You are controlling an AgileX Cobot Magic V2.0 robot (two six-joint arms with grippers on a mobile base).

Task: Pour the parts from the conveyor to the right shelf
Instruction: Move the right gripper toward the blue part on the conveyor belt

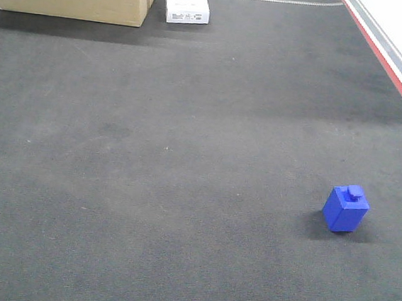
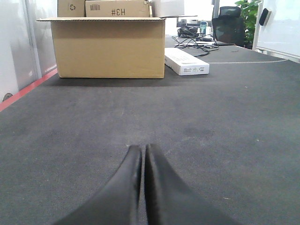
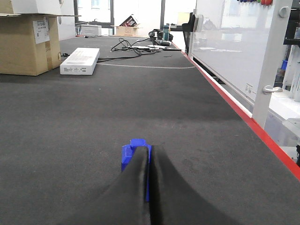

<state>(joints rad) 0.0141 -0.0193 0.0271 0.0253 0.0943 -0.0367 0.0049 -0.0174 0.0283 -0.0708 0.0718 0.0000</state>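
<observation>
Right claw closed, seemingly just behind brick on conveyor.

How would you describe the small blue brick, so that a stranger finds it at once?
Start from the wide dark-grey belt and follow its red right edge toward the camera. Near it sits the brick: the only bright-blue thing, with one round stud.

Item: my right gripper, fingers pressed together (a thin slit between). One brick beyond the tips, on the belt. One white box far left; red strip right.
</observation>
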